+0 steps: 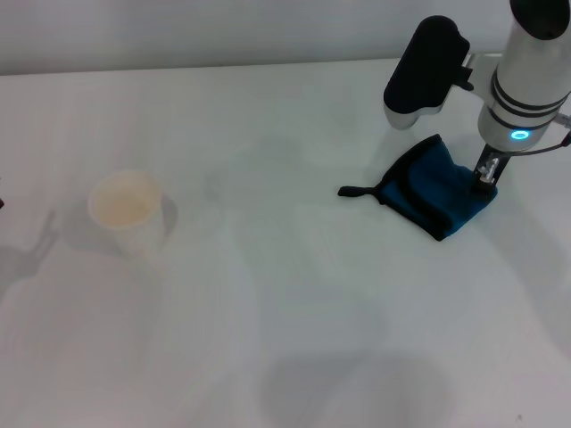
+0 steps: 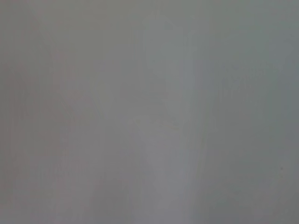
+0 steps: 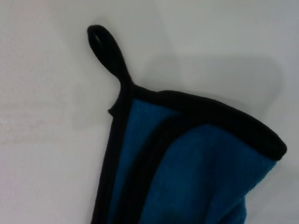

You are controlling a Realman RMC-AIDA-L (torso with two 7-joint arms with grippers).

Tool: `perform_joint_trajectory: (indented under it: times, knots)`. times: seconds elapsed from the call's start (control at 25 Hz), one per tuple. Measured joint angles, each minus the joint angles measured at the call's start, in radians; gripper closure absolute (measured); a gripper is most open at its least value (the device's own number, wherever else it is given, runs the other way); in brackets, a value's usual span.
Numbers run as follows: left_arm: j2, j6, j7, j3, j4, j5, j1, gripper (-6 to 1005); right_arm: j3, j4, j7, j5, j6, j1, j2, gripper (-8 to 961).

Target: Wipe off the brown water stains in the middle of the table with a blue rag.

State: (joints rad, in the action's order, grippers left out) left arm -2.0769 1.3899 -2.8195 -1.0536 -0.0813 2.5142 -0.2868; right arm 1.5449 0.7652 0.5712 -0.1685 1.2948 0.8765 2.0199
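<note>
The blue rag (image 1: 433,192) lies folded and bunched on the white table (image 1: 294,294) at the right rear, its black loop tab (image 1: 357,191) pointing left. My right gripper (image 1: 486,176) comes down onto the rag's right edge and is shut on it; that edge is drawn up to the fingers. The right wrist view shows the rag (image 3: 196,172) close up, with its black edging and loop tab (image 3: 106,49). No brown water stain shows anywhere on the table. My left gripper is out of view; the left wrist view shows only bare table (image 2: 149,112).
A white paper cup (image 1: 127,207) stands upright at the left of the table, with a pale tan tint inside. The right arm's dark and white links (image 1: 426,67) hang over the table's far right corner.
</note>
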Motion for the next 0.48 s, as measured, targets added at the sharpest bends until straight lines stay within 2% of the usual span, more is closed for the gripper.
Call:
perform_joint_trajectory:
  times: [0.2, 0.44, 0.48]
  knots:
    - [0.0, -0.002, 0.0, 0.002, -0.001, 0.001, 0.0, 121, 0.002, 0.005, 0.0, 0.002, 0.007, 0.002, 0.0, 907]
    - [0.0, -0.016, 0.002, 0.003, -0.003, 0.002, -0.003, 122, 0.003, 0.066, 0.008, 0.003, 0.007, -0.027, -0.001, 747]
    - [0.0, -0.017, 0.002, 0.003, -0.003, 0.002, -0.004, 122, 0.003, 0.081, 0.011, 0.003, 0.007, -0.034, -0.002, 698]
